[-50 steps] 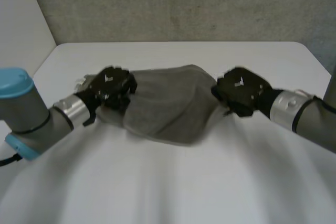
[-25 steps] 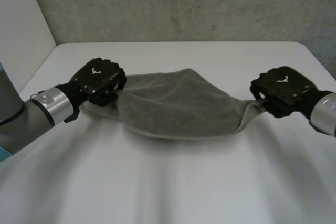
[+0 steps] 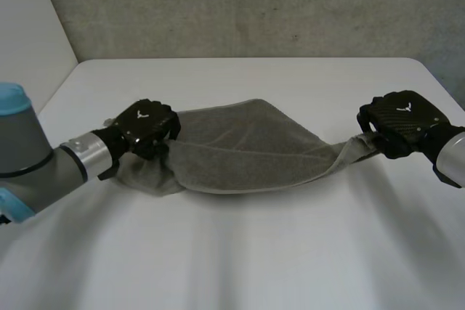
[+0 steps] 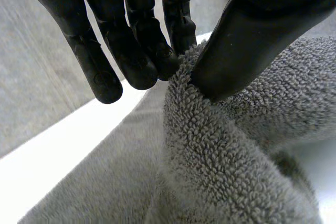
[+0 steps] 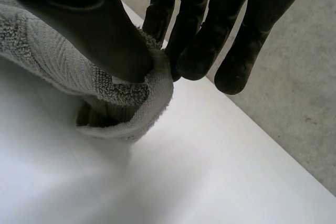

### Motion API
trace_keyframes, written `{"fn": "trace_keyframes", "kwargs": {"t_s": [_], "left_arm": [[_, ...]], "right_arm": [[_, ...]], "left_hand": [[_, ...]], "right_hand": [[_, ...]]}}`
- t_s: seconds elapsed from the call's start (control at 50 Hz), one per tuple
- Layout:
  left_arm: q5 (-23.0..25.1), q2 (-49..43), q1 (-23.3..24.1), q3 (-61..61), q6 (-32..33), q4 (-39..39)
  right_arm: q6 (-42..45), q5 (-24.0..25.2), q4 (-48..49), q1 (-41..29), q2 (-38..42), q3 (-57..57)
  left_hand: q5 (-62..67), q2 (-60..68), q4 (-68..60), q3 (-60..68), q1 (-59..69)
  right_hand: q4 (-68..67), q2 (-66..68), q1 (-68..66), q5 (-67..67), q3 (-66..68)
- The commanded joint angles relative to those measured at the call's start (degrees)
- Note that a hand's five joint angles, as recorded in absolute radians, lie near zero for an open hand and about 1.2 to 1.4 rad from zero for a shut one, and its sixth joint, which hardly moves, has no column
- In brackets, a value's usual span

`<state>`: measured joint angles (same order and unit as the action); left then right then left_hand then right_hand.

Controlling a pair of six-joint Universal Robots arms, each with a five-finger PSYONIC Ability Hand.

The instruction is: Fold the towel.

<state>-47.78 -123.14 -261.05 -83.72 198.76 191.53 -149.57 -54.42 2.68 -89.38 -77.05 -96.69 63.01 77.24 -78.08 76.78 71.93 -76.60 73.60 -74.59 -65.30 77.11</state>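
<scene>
Towel (image 3: 247, 150) stretched across table (image 3: 240, 252) centre, middle sagging. Left hand (image 3: 145, 125) pinches towel's left end, thumb against fingers. Right hand (image 3: 399, 117) pinches its right end likewise. Terry looks thick, soft, floppy, light, grippy; corners likely the best hold.

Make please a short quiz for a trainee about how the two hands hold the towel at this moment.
1. True or false: the left hand pinches the towel between thumb and fingers.
2. The right hand grips the towel at: A) its middle; B) one end; C) nowhere.
3. What colour is the table?
Key: 1 true; 2 B; 3 white.
</scene>
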Motion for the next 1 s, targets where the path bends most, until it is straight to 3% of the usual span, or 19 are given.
{"fn": "trace_keyframes", "kwargs": {"t_s": [0.02,0.08,0.16,0.18,0.22,0.24,0.28,0.34,0.46,0.68,0.78,0.9,1.0], "left_arm": [[-4.51,-6.94,0.63,6.9,-0.13,0.6],[-8.21,-8.96,1.25,10.51,-0.48,0.95],[-16.87,-10.62,1.51,14.71,-0.83,2.35],[-16.91,-10.63,1.51,14.73,-0.83,2.36],[-22.77,-10.98,1.51,15.87,-1.09,2.36],[-22.8,-10.98,1.51,15.87,-1.09,2.36],[-23.76,-10.72,1.86,15.08,-0.92,1.92],[-23.15,-10.02,3.26,13.16,-0.92,1.83],[-22.62,-6.06,5.11,7.7,-1.01,2.01],[-22.44,9.3,6.87,-8.98,-1.18,6.13],[-19.91,16.43,7.13,-16.99,-1.01,7.46],[-13.58,16.27,8.54,-20.95,-0.3,6.75],[-13.13,12.33,8.81,-21.49,-0.21,6.14]], "right_arm": [[-0.55,-2.26,2.15,-0.53,3.31,0.54],[-0.55,-2.79,3.73,-0.44,3.75,0.18],[-1.51,-4.02,5.49,-0.53,3.84,-0.43],[-1.52,-4.02,5.49,-0.53,3.84,-0.43],[-2.22,-4.11,5.93,-0.53,3.93,-0.78],[-2.22,-4.11,5.93,-0.53,3.93,-0.78],[-2.31,-4.02,5.93,-0.53,3.93,-1.57],[-2.31,-3.93,5.93,-0.7,3.93,-2.27],[-2.31,-3.76,6.11,-2.02,4.02,-3.07],[-1.96,-3.76,6.28,-2.11,4.98,-3.86],[-1.52,-3.76,6.19,-2.02,4.98,-4.3],[-1.52,-3.76,6.28,-2.02,5.07,-4.3],[-1.43,-3.67,6.19,-2.02,5.16,-4.3]], "left_hand": [[6.99,2.76,-1.92,3.22,8.07],[6.99,2.76,-1.92,3.22,8.07],[6.18,1.95,-1.11,2.41,7.26],[6.17,1.94,-1.1,2.4,7.26],[-13.39,-17.61,18.46,-17.15,-12.3],[-13.51,-17.74,18.58,-17.28,-12.42],[-45.17,-49.4,50.24,-48.93,-44.08],[-55.86,-60.09,60.93,-59.63,-54.77],[-58.43,-62.65,63.5,-62.19,-57.34],[-56.75,-60.97,61.82,-60.51,-55.66],[-47.86,-52.09,52.93,-51.63,-46.78],[-43.63,-47.86,48.7,-47.4,-42.55],[-39.6,-43.83,44.67,-43.36,-38.51]], "right_hand": [[-3.4,6.4,-5.41,-4.7,2.89],[-3.4,6.4,-5.41,-4.7,2.89],[-3.4,6.4,-5.41,-4.7,2.89],[-3.4,6.4,-5.41,-4.7,2.89],[-3.4,6.4,-5.41,-4.7,2.89],[-3.4,6.4,-5.41,-4.7,2.89],[-3.4,6.4,-5.41,-4.7,2.89],[-3.4,6.4,-5.41,-4.7,2.89],[-3.4,6.4,-5.41,-4.7,2.89],[-3.4,6.4,-5.41,-4.7,2.89],[-3.4,6.4,-5.41,-4.7,2.89],[-3.4,6.4,-5.41,-4.7,2.89],[-3.4,6.4,-5.41,-4.7,2.89]]}}
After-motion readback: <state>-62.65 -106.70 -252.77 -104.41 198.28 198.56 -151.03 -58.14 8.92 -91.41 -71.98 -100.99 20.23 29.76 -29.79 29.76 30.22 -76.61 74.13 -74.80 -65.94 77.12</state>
